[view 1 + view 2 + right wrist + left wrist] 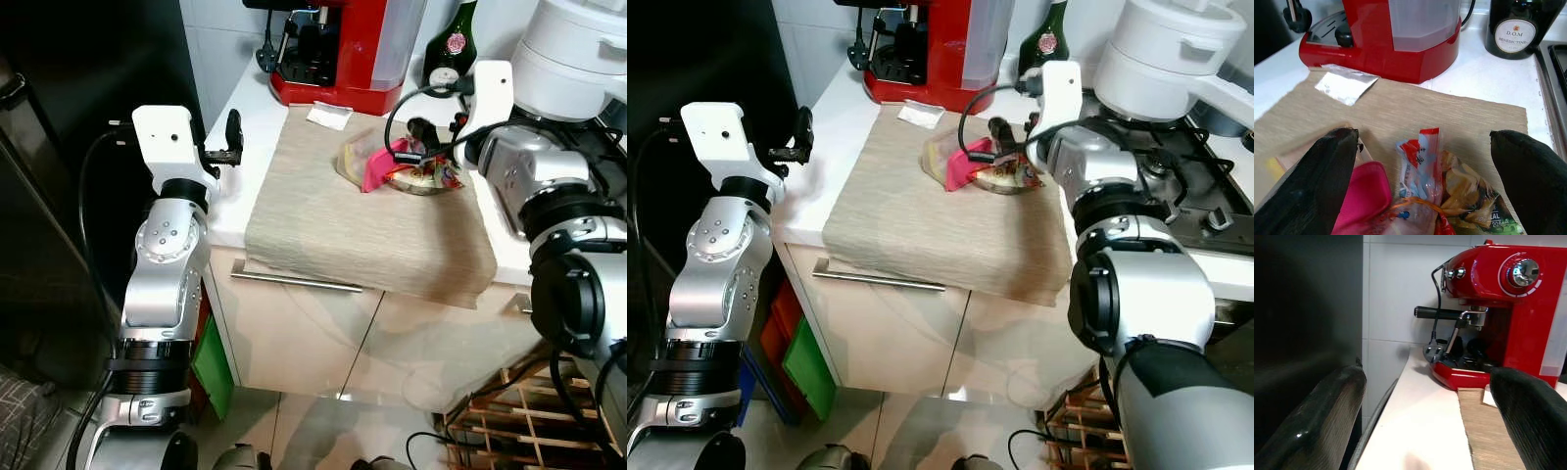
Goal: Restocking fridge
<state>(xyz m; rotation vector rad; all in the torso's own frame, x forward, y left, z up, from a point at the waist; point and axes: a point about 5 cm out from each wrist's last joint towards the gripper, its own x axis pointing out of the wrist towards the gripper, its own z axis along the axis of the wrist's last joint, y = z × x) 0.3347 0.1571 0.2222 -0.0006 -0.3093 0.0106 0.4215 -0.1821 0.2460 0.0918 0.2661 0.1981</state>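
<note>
Early stage, nothing stocked yet. Bag of groceries (402, 164) sits on mat (353, 225) near bench back edge. Right gripper (1425, 161) fingers spread over it; left gripper (227, 147) open, at bench's left edge by fridge (69, 147).

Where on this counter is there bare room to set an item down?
Free: the beige mat from the snack bags to its front edge, and the white counter strip by the left gripper. Crowded: the back, with coffee machine, bottle and right gripper.
</note>
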